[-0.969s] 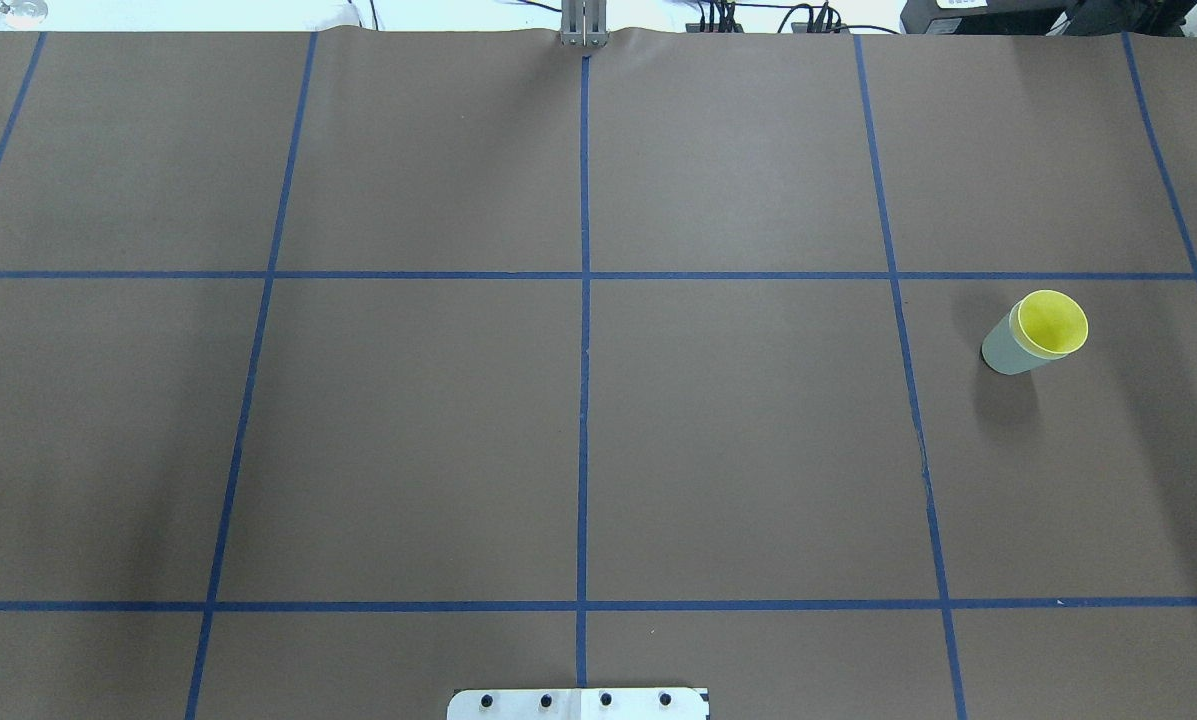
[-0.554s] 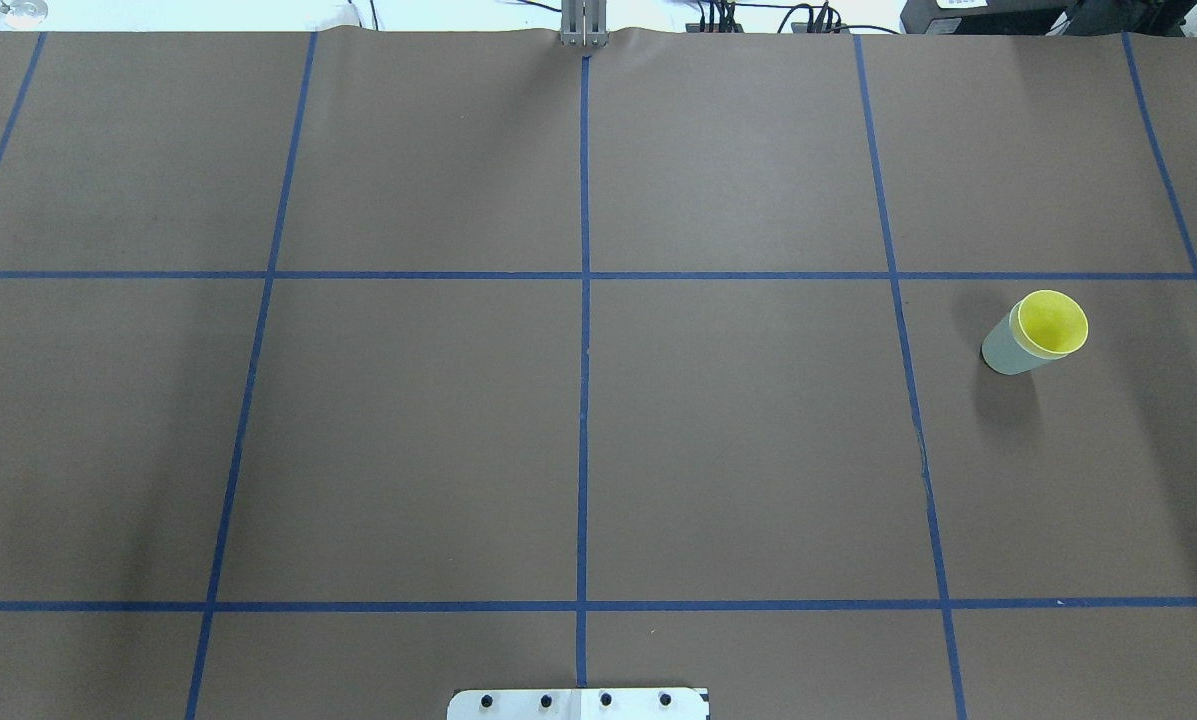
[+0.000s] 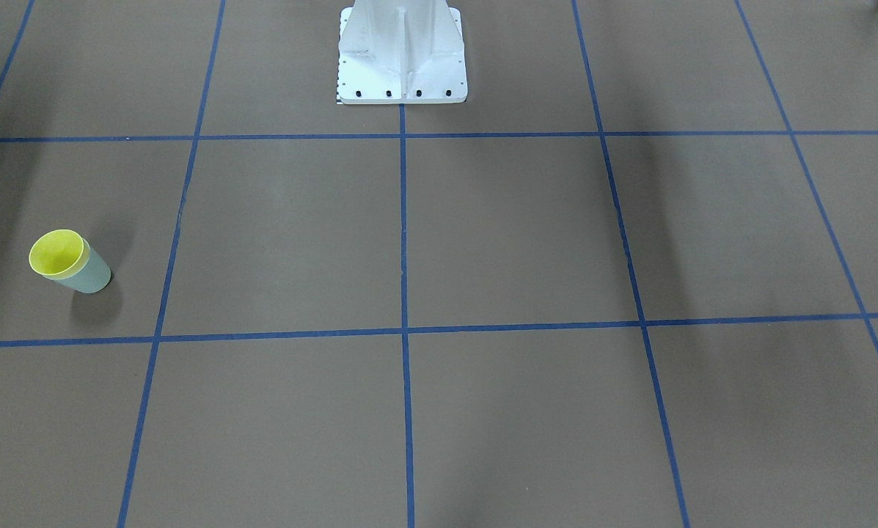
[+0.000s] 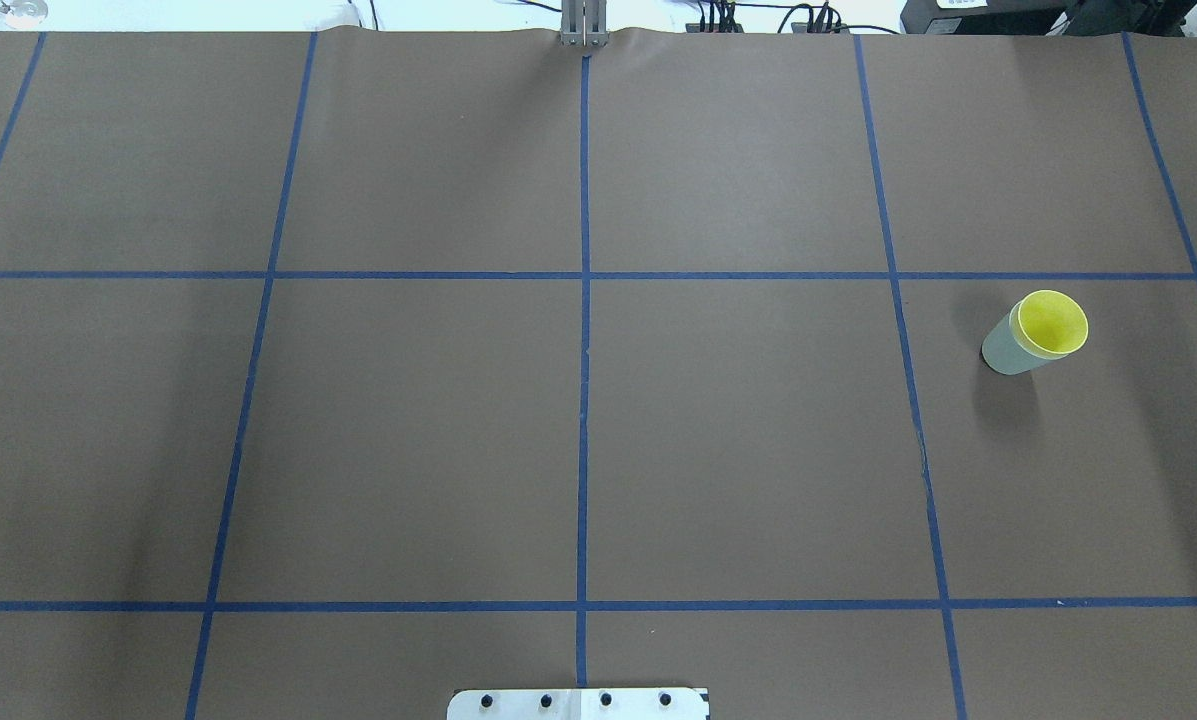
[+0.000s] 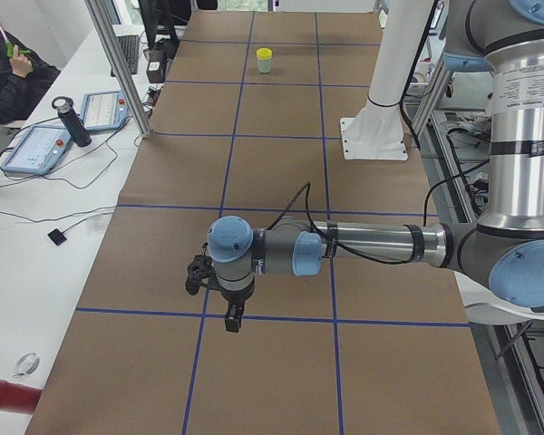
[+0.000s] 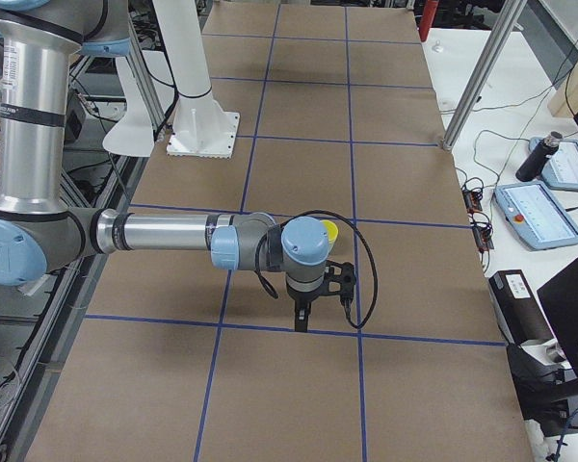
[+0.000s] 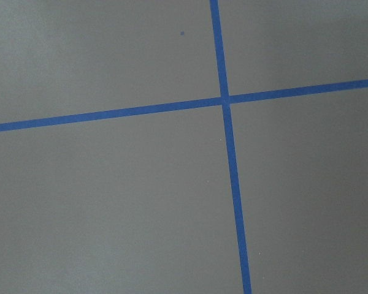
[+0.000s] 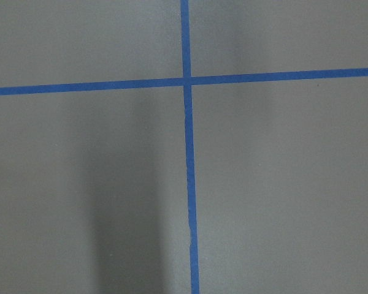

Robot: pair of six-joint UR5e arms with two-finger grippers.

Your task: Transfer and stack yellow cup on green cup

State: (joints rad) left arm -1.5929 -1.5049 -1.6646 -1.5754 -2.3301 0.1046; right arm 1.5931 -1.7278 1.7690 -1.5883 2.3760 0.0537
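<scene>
The yellow cup (image 4: 1053,322) sits nested inside the green cup (image 4: 1003,352), upright on the brown table at the overhead view's right. The pair also shows at the left of the front view, yellow cup (image 3: 57,253) in green cup (image 3: 92,277), and far off in the exterior left view (image 5: 265,61). My left gripper (image 5: 234,322) hangs above a tape crossing, far from the cups. My right gripper (image 6: 301,322) hangs near the cups, with the yellow rim (image 6: 329,231) just behind its wrist. Both grippers show only in the side views, so I cannot tell whether they are open or shut.
Blue tape lines (image 4: 583,400) divide the brown table into squares. The white robot pedestal (image 3: 402,51) stands at the robot's edge of the table. A side bench with tablets (image 5: 36,149), a bottle (image 5: 71,122) and metal posts (image 5: 118,68) runs along the far side.
</scene>
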